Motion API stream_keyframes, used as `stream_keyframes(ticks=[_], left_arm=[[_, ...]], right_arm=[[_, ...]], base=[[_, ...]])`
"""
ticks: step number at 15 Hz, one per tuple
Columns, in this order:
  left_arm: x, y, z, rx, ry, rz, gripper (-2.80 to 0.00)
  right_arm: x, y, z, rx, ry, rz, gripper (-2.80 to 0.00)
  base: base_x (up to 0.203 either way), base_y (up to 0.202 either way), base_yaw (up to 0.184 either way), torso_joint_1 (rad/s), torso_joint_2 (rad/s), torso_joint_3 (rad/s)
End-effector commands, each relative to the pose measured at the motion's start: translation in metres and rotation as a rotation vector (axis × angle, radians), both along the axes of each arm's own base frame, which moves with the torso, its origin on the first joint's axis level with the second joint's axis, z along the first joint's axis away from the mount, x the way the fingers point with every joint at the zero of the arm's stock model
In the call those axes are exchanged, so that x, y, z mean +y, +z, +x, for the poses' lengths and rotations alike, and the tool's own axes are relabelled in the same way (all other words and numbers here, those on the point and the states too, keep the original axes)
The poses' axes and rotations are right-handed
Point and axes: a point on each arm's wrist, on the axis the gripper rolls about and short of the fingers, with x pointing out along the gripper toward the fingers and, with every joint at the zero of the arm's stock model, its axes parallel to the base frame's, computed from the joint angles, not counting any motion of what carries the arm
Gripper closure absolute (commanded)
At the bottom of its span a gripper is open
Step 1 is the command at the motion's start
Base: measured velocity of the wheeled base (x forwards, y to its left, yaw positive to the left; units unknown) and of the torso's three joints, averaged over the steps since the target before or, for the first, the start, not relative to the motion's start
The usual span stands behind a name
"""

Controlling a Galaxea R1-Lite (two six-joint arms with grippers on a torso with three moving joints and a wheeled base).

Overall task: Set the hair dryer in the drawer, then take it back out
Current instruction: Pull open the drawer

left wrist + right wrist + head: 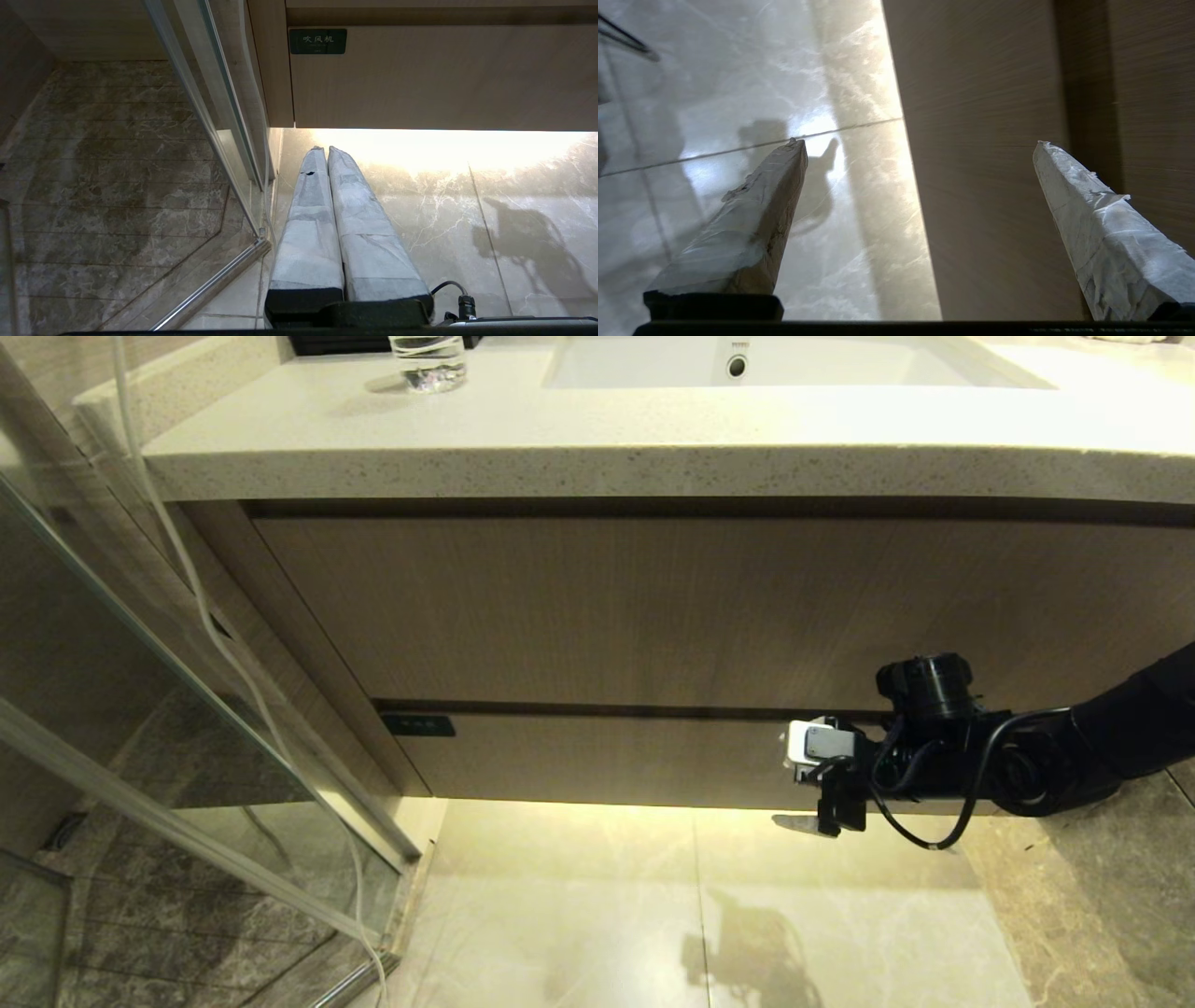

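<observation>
1. Shiny floor tiles [579,905] lie closest to you, at 6 o'clock in the head view, with a glass shower door [140,728] at 8 o'clock.
2. Your right gripper [822,775] sits at 4 o'clock. Its two wrapped fingers [752,219] are spread wide apart and hold nothing.
3. Look at the drawer [607,756] next. It is shut, and it runs long from 9 o'clock to 3 o'clock, just behind the right gripper. One finger is in front of the wood and the other is over the floor, so the drawer's bottom edge lies between them. I think the next move is to hook that edge and pull. The right arm is the nearer one.
4. Your left gripper [327,154] shows only in its own wrist view. Its fingers are pressed together, empty, pointing at the floor below the drawer's green tag [317,41].
5. Farther back you see the tall front panel [653,607], then the stone counter [607,439], a glass [428,362] and the sink [794,364].
6. You cannot see the hair dryer anywhere. A white cord [187,551] hangs at 10 o'clock, but its ends are cut off.
</observation>
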Motion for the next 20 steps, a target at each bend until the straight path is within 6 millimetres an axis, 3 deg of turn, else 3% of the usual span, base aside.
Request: stream_keyframes(ticks=[1, 8, 20], left_arm=[[0.000, 0.000, 0.000, 0.000, 0.000, 0.000, 0.00], [0.000, 0.000, 0.000, 0.000, 0.000, 0.000, 0.00], [0.000, 0.000, 0.000, 0.000, 0.000, 0.000, 0.00]], right_arm=[[0.001, -0.007, 0.002, -0.041, 0.011, 0.005, -2.80], [0.010, -0.028, 0.024, -0.089, 0.022, 0.011, -2.80], [0.015, -0.037, 0.049, -0.178, 0.019, 0.030, -2.80]], base=[[0.000, 0.000, 0.000, 0.000, 0.00, 0.000], [0.000, 0.000, 0.000, 0.000, 0.00, 0.000], [0.000, 0.000, 0.000, 0.000, 0.00, 0.000]])
